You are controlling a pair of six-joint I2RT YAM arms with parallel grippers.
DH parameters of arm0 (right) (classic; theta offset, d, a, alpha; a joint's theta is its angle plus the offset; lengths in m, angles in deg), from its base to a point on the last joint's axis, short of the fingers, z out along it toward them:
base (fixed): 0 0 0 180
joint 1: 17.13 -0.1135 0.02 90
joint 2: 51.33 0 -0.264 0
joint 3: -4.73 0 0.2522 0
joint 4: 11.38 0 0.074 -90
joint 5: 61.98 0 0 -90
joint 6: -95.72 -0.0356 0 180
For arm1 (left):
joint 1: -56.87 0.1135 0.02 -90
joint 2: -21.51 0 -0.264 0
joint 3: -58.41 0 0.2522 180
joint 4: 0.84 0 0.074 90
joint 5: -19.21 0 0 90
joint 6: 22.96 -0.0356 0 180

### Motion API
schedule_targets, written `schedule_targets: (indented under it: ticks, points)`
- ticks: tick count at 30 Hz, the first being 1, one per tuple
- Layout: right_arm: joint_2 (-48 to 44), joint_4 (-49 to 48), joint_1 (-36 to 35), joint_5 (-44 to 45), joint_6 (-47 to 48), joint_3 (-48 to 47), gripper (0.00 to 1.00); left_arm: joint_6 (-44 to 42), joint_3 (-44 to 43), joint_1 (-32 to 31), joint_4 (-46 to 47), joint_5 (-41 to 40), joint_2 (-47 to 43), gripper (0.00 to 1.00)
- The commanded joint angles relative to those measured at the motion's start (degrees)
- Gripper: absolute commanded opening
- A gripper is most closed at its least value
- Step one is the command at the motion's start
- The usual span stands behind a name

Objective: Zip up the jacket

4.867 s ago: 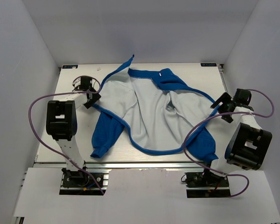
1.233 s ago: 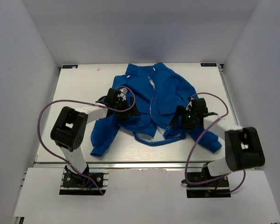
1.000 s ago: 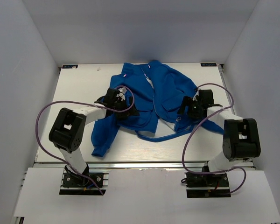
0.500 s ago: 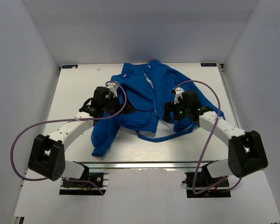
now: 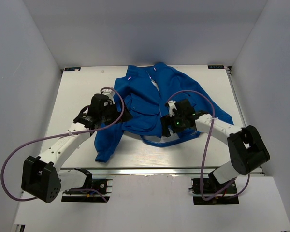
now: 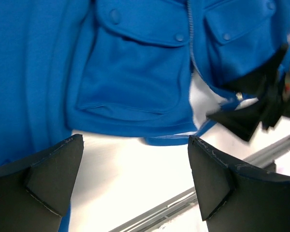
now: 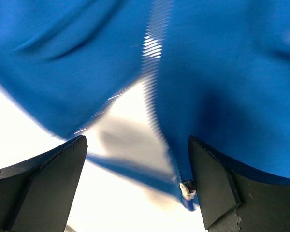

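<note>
Left gripper [image 6: 135, 140] and right gripper [image 7: 137, 140] are hovering, jaws spread and empty, over the jacket [image 5: 150, 96] lying mid-way across the table [image 5: 77, 92].
Its fronts are gaping at the near hem; closing off-target, the right gripper is risking pinching fleece instead of the zipper pull [image 7: 186, 188], dragging the fronts apart.

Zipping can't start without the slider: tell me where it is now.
In the right wrist view, lower right: the slider sits at the jacket zipper's bottom end, beside the right hand.
</note>
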Motion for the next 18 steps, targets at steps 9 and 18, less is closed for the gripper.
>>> schedule_targets:
  ticks: [9, 18]
  points:
    - [-12.2, 6.8, -18.2, -5.3, -10.0, 4.1, 0.89, -0.9, 0.1, 0.4, -2.2, -3.0, -2.9, 0.98]
    - [-17.5, 7.9, -18.2, 20.1, -17.0, 2.8, 0.89, -1.0, 1.6, 0.4, -2.1, -2.2, -2.9, 0.98]
